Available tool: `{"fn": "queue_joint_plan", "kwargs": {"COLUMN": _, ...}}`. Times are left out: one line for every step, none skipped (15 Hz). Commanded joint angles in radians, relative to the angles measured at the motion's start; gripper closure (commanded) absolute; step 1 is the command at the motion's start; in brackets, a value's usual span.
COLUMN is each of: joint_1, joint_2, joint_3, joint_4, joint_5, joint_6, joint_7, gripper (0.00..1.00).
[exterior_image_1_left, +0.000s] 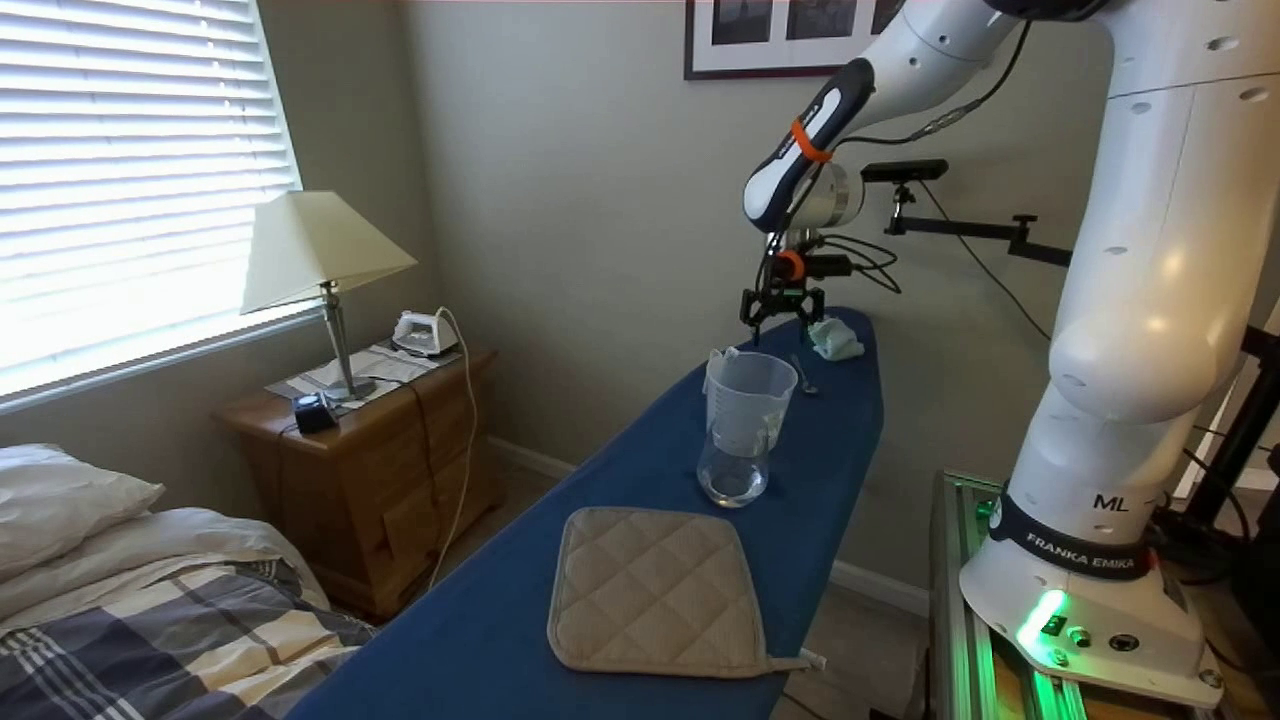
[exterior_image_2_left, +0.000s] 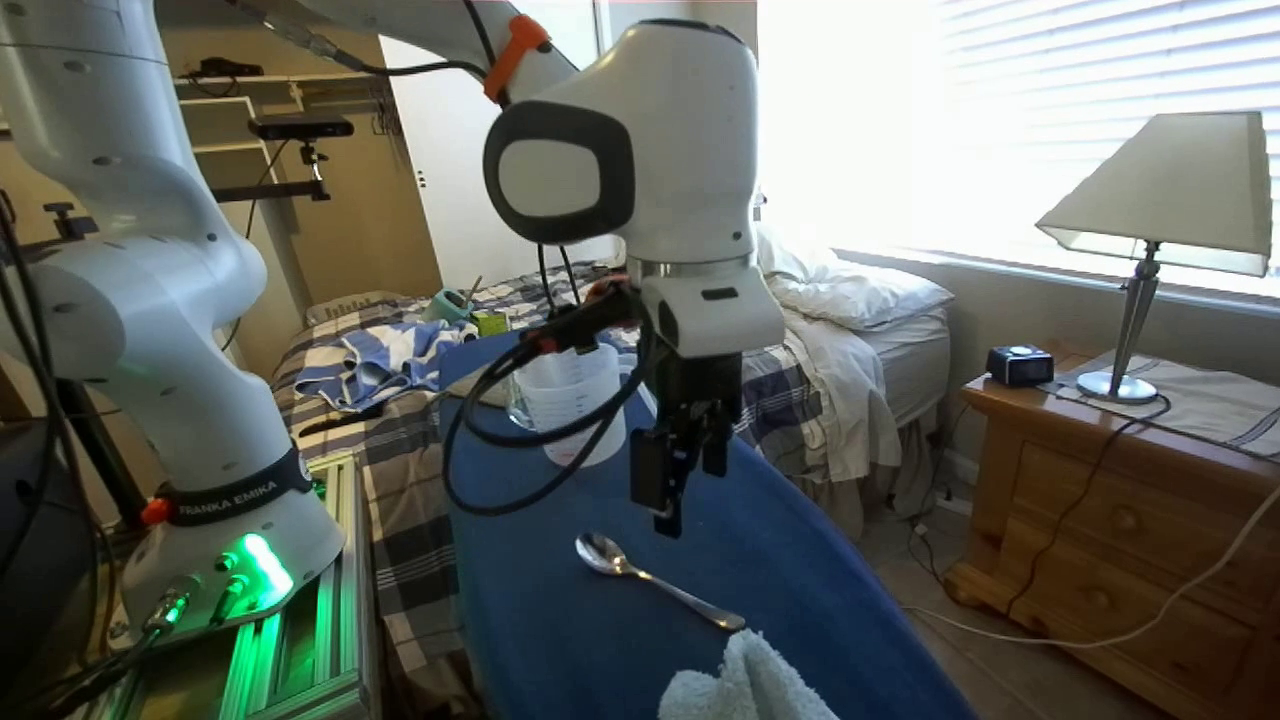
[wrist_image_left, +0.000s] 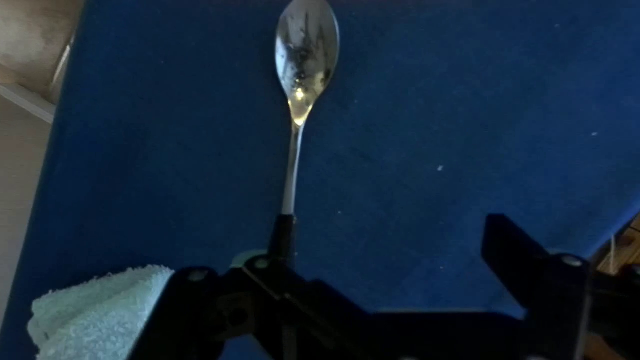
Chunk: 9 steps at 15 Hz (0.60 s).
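My gripper (exterior_image_1_left: 780, 328) is open and empty above the blue ironing board (exterior_image_1_left: 470, 630); it also shows in an exterior view (exterior_image_2_left: 691, 495) and in the wrist view (wrist_image_left: 390, 225). A silver spoon (exterior_image_2_left: 655, 582) lies on the board below the gripper. In the wrist view the spoon (wrist_image_left: 295, 145) has its bowl at the top, and the left finger hides the end of its handle. A pale folded cloth (wrist_image_left: 102, 315) lies beside the handle end, partly hidden by the gripper. A translucent measuring jug (exterior_image_1_left: 765, 385) stands farther along the board, with a clear glass (exterior_image_1_left: 733, 478) close to it.
A beige quilted pot holder (exterior_image_1_left: 655, 590) lies on the board past the glass. A wooden nightstand (exterior_image_1_left: 350, 480) with a lamp (exterior_image_1_left: 325, 250) and an iron (exterior_image_1_left: 425, 333) stands by the wall. A bed (exterior_image_2_left: 840, 390) stands near the board. Loose cables (exterior_image_2_left: 480, 420) hang from the wrist.
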Motion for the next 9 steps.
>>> {"fn": "queue_joint_plan", "kwargs": {"joint_1": 0.028, "joint_2": -0.128, "joint_3": 0.011, "joint_4": -0.016, "joint_5": -0.066, "joint_6": -0.064, "joint_7": 0.036, "gripper": 0.0}}
{"fn": "queue_joint_plan", "kwargs": {"joint_1": 0.033, "joint_2": -0.157, "joint_3": 0.018, "joint_4": -0.016, "joint_5": -0.087, "joint_6": -0.077, "joint_7": 0.049, "gripper": 0.0}}
{"fn": "queue_joint_plan", "kwargs": {"joint_1": 0.035, "joint_2": -0.184, "joint_3": 0.026, "joint_4": -0.017, "joint_5": -0.086, "joint_6": -0.093, "joint_7": 0.043, "gripper": 0.0}}
{"fn": "queue_joint_plan", "kwargs": {"joint_1": 0.036, "joint_2": -0.216, "joint_3": 0.034, "joint_4": -0.024, "joint_5": -0.084, "joint_6": -0.103, "joint_7": 0.033, "gripper": 0.0}}
{"fn": "queue_joint_plan", "kwargs": {"joint_1": 0.037, "joint_2": -0.242, "joint_3": 0.044, "joint_4": -0.026, "joint_5": -0.082, "joint_6": -0.115, "joint_7": 0.029, "gripper": 0.0}}
{"fn": "queue_joint_plan", "kwargs": {"joint_1": 0.035, "joint_2": -0.267, "joint_3": 0.051, "joint_4": -0.03, "joint_5": -0.074, "joint_6": -0.125, "joint_7": 0.017, "gripper": 0.0}}
{"fn": "queue_joint_plan", "kwargs": {"joint_1": 0.033, "joint_2": -0.297, "joint_3": 0.058, "joint_4": -0.035, "joint_5": -0.074, "joint_6": -0.147, "joint_7": 0.008, "gripper": 0.0}}
{"fn": "queue_joint_plan", "kwargs": {"joint_1": 0.031, "joint_2": -0.333, "joint_3": 0.061, "joint_4": -0.046, "joint_5": -0.061, "joint_6": -0.164, "joint_7": -0.015, "gripper": 0.0}}
{"fn": "queue_joint_plan", "kwargs": {"joint_1": 0.029, "joint_2": -0.248, "joint_3": 0.062, "joint_4": -0.004, "joint_5": -0.05, "joint_6": -0.136, "joint_7": 0.005, "gripper": 0.0}}
